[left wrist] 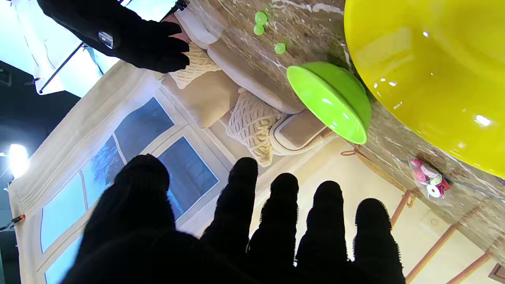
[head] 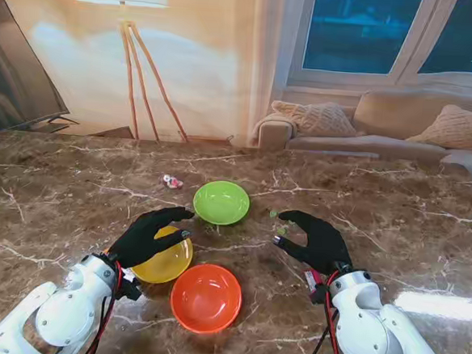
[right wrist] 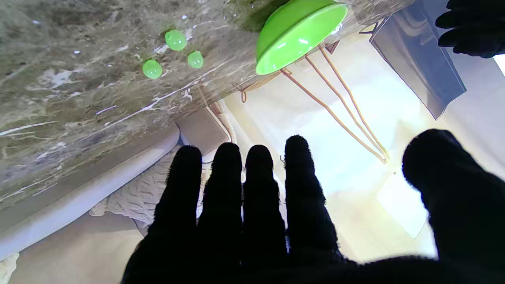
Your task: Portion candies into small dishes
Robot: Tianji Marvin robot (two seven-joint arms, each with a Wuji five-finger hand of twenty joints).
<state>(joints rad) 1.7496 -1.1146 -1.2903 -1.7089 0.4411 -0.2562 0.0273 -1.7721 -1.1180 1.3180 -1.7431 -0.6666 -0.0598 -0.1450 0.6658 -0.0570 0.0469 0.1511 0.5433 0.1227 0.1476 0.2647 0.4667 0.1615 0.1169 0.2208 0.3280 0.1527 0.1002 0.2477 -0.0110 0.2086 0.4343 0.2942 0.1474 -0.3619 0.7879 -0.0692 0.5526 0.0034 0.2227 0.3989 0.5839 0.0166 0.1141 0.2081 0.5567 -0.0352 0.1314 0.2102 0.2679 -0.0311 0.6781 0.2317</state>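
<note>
Three green candies [head: 280, 222] lie on the bench [head: 396, 204] just beside the right hand [head: 317, 239]; both hands' fingers released, left hand [head: 147, 237] over the yellow dish [head: 169, 265].

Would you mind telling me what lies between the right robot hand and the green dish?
Three small green candies lie on the marble between the right robot hand and the green dish; the right wrist view shows them best.
</note>
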